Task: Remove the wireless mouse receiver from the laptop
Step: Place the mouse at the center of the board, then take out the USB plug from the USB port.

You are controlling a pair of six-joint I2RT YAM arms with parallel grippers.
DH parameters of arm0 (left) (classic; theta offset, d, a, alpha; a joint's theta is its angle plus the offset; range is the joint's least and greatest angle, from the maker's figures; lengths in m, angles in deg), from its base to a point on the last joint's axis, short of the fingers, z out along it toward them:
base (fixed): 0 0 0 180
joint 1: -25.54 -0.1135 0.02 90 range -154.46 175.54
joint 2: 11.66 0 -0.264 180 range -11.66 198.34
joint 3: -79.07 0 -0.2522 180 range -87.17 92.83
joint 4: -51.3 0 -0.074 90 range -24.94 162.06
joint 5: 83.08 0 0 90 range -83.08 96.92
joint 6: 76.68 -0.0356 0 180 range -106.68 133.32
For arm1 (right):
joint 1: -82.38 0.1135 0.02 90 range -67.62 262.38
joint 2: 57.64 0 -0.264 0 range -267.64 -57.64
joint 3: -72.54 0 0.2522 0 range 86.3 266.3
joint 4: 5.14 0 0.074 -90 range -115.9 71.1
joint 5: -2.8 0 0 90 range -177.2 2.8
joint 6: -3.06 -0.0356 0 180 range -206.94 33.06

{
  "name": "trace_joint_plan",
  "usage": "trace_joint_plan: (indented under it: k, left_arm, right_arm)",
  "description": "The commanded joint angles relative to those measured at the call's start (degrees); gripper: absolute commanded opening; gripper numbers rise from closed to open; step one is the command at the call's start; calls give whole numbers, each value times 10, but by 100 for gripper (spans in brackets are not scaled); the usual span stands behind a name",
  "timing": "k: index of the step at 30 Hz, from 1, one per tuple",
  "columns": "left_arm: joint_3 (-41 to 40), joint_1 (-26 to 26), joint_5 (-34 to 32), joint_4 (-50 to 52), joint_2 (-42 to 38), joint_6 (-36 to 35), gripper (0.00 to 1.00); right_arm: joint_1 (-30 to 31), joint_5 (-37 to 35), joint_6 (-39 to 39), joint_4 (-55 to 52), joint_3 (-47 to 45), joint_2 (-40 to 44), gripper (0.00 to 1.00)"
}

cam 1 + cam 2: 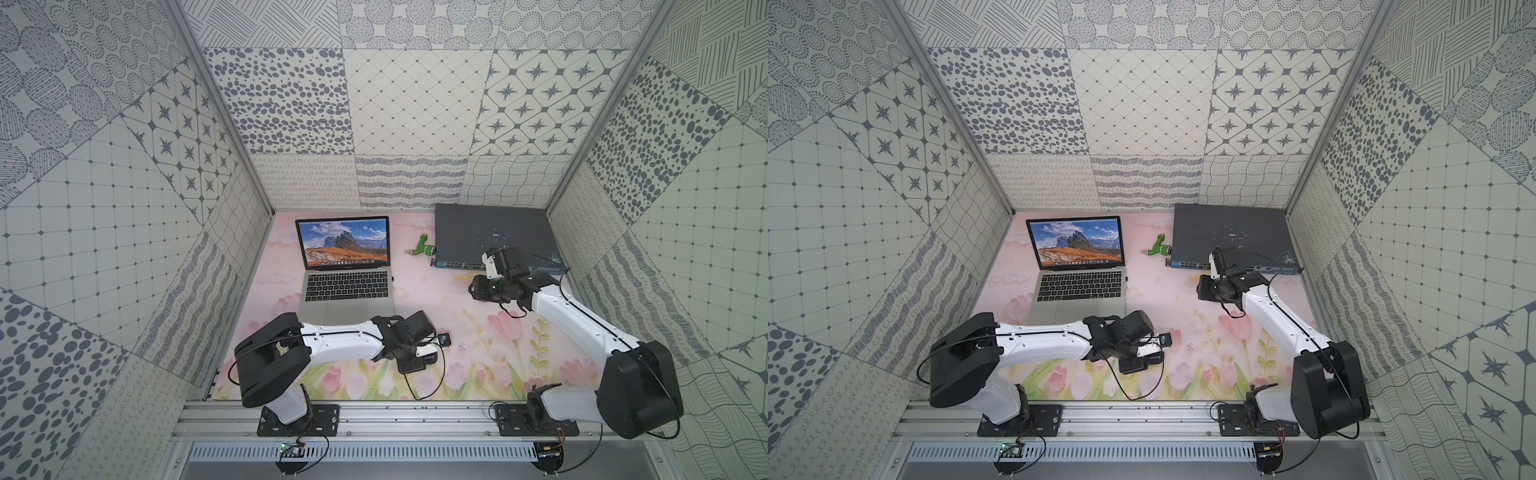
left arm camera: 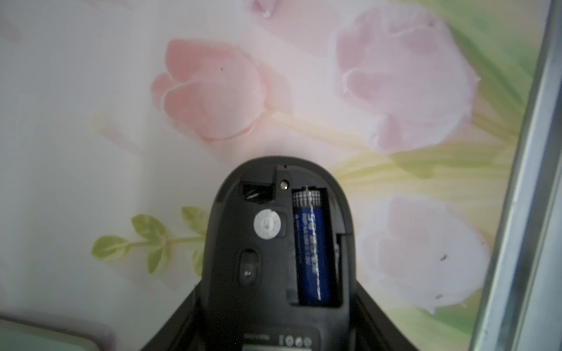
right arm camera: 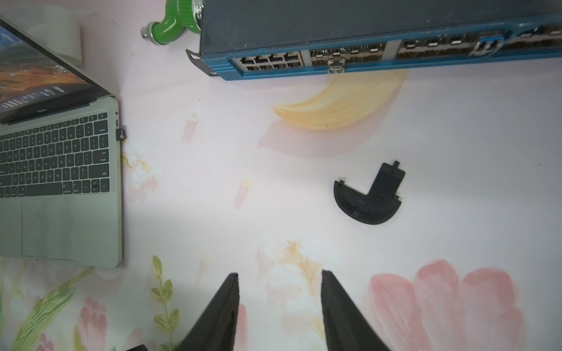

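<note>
The laptop [image 1: 347, 293] [image 1: 1079, 291] stands open at the back left, its screen showing a mountain landscape. The wireless mouse receiver [image 3: 121, 133] is a tiny dark nub plugged into the laptop's [image 3: 60, 182] right side by the top key rows; it also shows as a speck [image 1: 1126, 277] in a top view. My right gripper [image 3: 279, 275] hangs open and empty over the mat, well right of the laptop. My left gripper [image 2: 278, 304] is shut on a black mouse [image 2: 276, 243] [image 1: 442, 340], underside up, with its blue battery exposed.
A black battery cover [image 3: 369, 197] lies loose on the mat beyond my right gripper. A dark grey network switch [image 1: 494, 237] [image 3: 365, 39] fills the back right, with a green stick [image 1: 424, 248] [image 3: 173, 21] at its left end. A metal rail [image 2: 523, 182] borders the mat.
</note>
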Motion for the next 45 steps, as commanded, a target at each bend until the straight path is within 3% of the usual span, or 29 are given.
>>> trace_joint_plan:
  k: [1,7,10,15,19,21,23,25,28,31,33,35,38,41,45]
  left_arm:
    - [28,3,38,43,28,-18,46]
    - [50,3,39,60,57,-20,63]
    - [52,3,20,58,61,-16,92]
    - [26,3,-7,27,3,-8,97]
    - [27,-1,-40,21,-88,7,98]
    - [20,-18,-86,0,-145,39,98]
    - [15,-86,-86,-2,-210,132,98]
    - [-4,-189,-50,8,-272,230,98]
    - [-37,-303,-101,15,-358,324,98]
    - [-37,-438,-13,32,-394,373,98]
    - [1,-521,58,91,-374,364,98]
    - [59,-594,87,174,-330,335,96]
    - [105,-677,129,236,-269,290,91]
    - [123,-721,139,253,-211,271,85]
    - [155,-733,112,273,-114,249,75]
  right_arm:
    - [2,10,3,14,-8,11,47]
    - [2,15,4,15,-2,4,48]
    - [2,16,5,14,1,3,48]
    - [2,35,13,15,7,2,51]
    - [2,92,27,48,13,-8,52]
    - [5,129,44,77,23,-17,52]
    - [16,172,85,119,34,-29,51]
    - [30,221,152,151,54,-52,52]
    - [50,271,260,154,110,-114,55]
    - [63,308,386,102,193,-187,60]
    - [68,313,474,53,244,-229,62]
    - [84,281,568,10,284,-262,64]
    - [100,242,637,-11,336,-313,66]
    - [105,246,686,-43,383,-361,65]
    - [116,231,782,-104,420,-411,65]
